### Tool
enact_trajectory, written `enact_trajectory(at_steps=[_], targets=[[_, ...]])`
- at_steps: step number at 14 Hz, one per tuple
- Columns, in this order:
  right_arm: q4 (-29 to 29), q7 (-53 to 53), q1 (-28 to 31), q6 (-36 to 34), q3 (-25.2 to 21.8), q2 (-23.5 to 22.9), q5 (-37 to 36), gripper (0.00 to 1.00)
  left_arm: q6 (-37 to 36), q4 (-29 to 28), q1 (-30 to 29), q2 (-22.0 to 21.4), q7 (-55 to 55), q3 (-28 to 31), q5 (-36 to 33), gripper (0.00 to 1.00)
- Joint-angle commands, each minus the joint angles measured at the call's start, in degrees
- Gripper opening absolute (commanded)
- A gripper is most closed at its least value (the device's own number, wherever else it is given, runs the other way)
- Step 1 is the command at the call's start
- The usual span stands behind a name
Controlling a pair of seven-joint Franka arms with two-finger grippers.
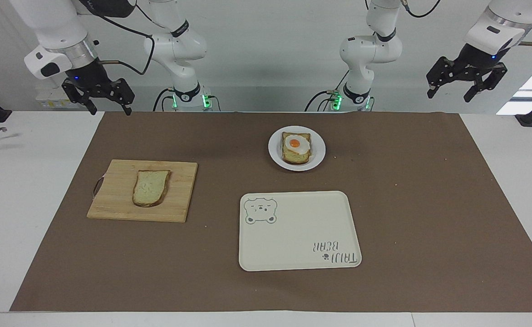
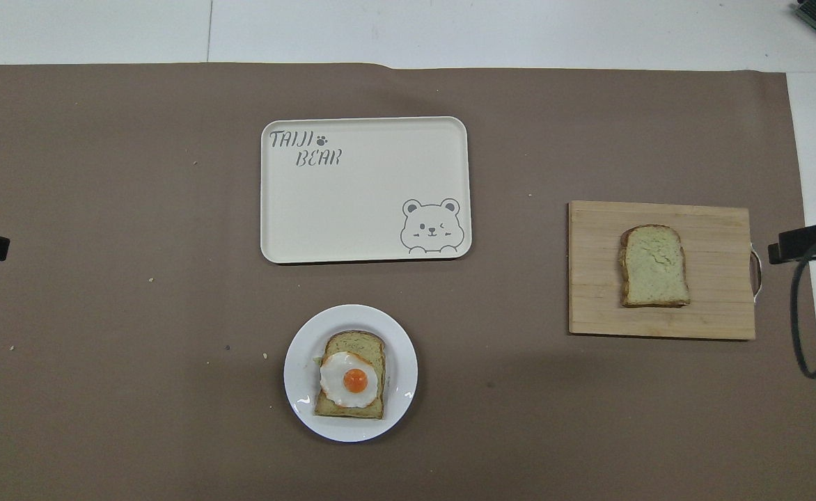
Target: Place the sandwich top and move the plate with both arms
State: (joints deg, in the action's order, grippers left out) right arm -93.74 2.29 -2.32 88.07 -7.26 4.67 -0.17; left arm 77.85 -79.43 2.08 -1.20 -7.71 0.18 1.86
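The sandwich top [image 1: 151,187], a plain pale bread slice with brown crust, lies flat on a wooden cutting board [image 1: 116,195] toward the right arm's end of the table; it also shows in the overhead view [image 2: 654,265]. The small white plate [image 1: 319,152] is nearer to the robots and holds a toast slice with a fried egg [image 1: 296,147]. My right gripper [image 1: 110,111] is open and empty, raised over the mat's edge, apart from the board. My left gripper [image 1: 450,96] is open and empty, raised high at the left arm's end.
A cream rectangular tray with a bear drawing [image 1: 298,231] lies farther from the robots than the plate [image 2: 300,362]. The board [image 2: 714,306] has a small handle at its outer end. A brown mat [image 1: 429,204] covers the table.
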Motion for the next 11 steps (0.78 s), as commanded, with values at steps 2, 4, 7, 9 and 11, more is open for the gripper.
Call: enact_trajectory(at_steps=[2,4,7,9,11], targets=[[-3.03,1.41,1.36,0.79,0.23,2.36,0.00,1.00,-0.07,-1.69,0.82,-1.52,0.94,0.43,-0.46,1.00],[-3.11,1.40,1.36,0.79,0.23,2.36,0.00,1.00,0.02,-1.69,0.91,-1.52,0.85,0.43,-0.46,1.00],[-3.38,1.49,1.44,0.96,0.23,2.45,0.00,1.00,0.02,-1.69,1.00,-1.52,0.59,0.34,-0.46,1.00],[-3.38,1.49,1.45,1.05,0.23,2.37,0.00,1.00,0.02,-1.69,1.00,-1.52,0.77,0.34,-0.46,1.00],[-4.69,1.41,2.14,2.97,0.23,2.19,0.00,1.00,0.02,-1.69,0.91,-1.52,0.68,-0.09,-0.46,1.00]])
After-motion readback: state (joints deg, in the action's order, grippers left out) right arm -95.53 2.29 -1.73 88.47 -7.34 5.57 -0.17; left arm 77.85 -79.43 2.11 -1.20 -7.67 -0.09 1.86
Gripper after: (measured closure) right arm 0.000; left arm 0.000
